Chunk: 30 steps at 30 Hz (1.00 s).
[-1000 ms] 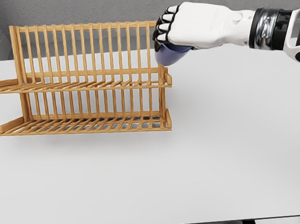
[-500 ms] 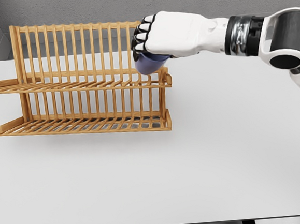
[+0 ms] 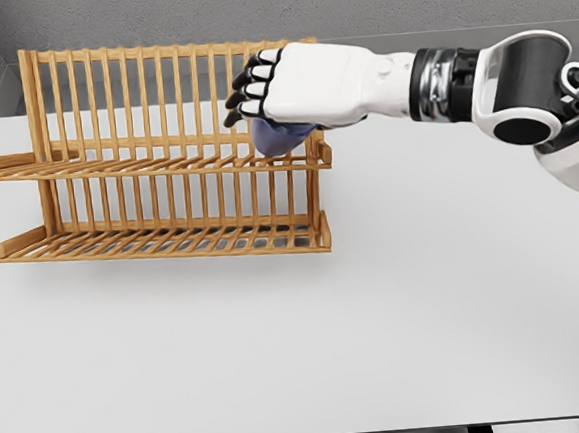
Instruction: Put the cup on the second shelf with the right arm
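- Cup (image 3: 275,137): I see its blue body under my right hand (image 3: 304,83), upper centre of frame, the dark fingertips (image 3: 243,92) opened out to the left above it, letting it go.
- It sits at the wooden rack's (image 3: 145,168) upper shelf, right end.
- White table (image 3: 377,310) below.

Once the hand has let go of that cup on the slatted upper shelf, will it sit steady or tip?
The blue cup probably stays stiff, keeping its shape under the right hand. It narrows to a rounded base, so it may rock or tip on the wooden rack's gapped slats. It looks light, so a nudge could shift it.
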Available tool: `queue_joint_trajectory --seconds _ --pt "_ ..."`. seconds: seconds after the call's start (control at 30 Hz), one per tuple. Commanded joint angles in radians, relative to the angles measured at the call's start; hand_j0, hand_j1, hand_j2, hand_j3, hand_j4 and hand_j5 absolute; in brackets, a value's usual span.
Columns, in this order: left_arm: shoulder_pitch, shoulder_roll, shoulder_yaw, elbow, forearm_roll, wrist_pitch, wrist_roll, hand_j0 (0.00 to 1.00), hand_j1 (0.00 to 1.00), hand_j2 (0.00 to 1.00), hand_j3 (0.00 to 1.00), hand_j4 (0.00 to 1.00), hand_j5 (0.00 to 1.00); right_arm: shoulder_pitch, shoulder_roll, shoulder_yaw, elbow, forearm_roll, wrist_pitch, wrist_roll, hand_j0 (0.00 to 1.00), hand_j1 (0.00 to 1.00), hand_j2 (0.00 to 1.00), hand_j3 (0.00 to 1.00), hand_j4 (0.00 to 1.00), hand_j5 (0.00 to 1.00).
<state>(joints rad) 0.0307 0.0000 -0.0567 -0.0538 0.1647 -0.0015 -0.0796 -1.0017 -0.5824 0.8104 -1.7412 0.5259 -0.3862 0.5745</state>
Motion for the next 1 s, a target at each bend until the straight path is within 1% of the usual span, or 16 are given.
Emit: queue_joint_trajectory --seconds 0.0,0.2,0.43,0.67,0.77,0.8,0.83,0.87,0.9,0.93,0.97 --pt "0.000 0.000 0.000 0.000 -0.001 0.000 0.000 1.00 1.00 1.00 1.00 1.00 1.00 -0.002 0.000 0.003 -0.001 -0.001 0.001 -0.001 1.00 1.00 1.00 1.00 1.00 1.00" --pt "0.000 0.000 0.000 0.000 -0.001 0.000 0.000 1.00 1.00 1.00 1.00 1.00 1.00 -0.006 0.016 0.004 -0.001 -0.001 0.001 -0.001 1.00 1.00 1.00 1.00 1.00 1.00" --pt "0.000 0.000 0.000 0.000 -0.001 0.000 0.000 1.00 1.00 1.00 1.00 1.00 1.00 -0.009 0.015 0.015 -0.001 -0.001 -0.002 -0.001 1.00 1.00 1.00 1.00 1.00 1.00" --pt "0.000 0.000 0.000 0.000 -0.001 0.000 0.000 1.00 1.00 1.00 1.00 1.00 1.00 -0.011 -0.010 0.006 -0.003 -0.001 -0.008 -0.001 1.00 1.00 1.00 1.00 1.00 1.00" --pt "0.000 0.000 0.000 0.000 -0.001 0.000 0.000 1.00 1.00 1.00 1.00 1.00 1.00 -0.035 -0.019 0.001 -0.006 -0.003 -0.008 -0.001 1.00 1.00 1.00 1.00 1.00 1.00" --pt "0.000 0.000 0.000 0.000 -0.001 0.000 0.000 1.00 1.00 1.00 1.00 1.00 1.00 -0.034 -0.030 -0.016 -0.006 -0.003 -0.010 -0.001 1.00 1.00 1.00 1.00 1.00 1.00" --pt "0.000 0.000 0.000 0.000 0.001 0.000 0.000 1.00 1.00 1.00 1.00 1.00 1.00 -0.028 -0.042 -0.056 -0.006 -0.003 -0.013 -0.001 1.00 1.00 1.00 1.00 1.00 1.00" --pt "0.000 0.000 0.000 0.000 -0.001 0.000 0.000 1.00 1.00 1.00 1.00 1.00 1.00 -0.021 -0.077 -0.079 -0.009 -0.004 -0.016 -0.001 1.00 1.00 1.00 1.00 1.00 1.00" --pt "0.000 0.000 0.000 0.000 0.001 0.000 0.000 1.00 1.00 1.00 1.00 1.00 1.00 -0.014 -0.108 -0.125 -0.012 -0.004 -0.023 -0.001 1.00 1.00 1.00 1.00 1.00 1.00" --pt "0.000 0.000 0.000 0.000 0.001 0.000 0.000 1.00 1.00 1.00 1.00 1.00 1.00 0.009 -0.151 -0.184 -0.011 -0.004 -0.042 -0.001 1.00 1.00 1.00 1.00 1.00 1.00" --pt "-0.002 0.000 0.000 0.000 0.001 0.000 0.000 1.00 1.00 1.00 1.00 1.00 1.00 0.046 -0.169 -0.253 -0.012 -0.006 -0.046 -0.001 1.00 1.00 1.00 1.00 1.00 1.00"
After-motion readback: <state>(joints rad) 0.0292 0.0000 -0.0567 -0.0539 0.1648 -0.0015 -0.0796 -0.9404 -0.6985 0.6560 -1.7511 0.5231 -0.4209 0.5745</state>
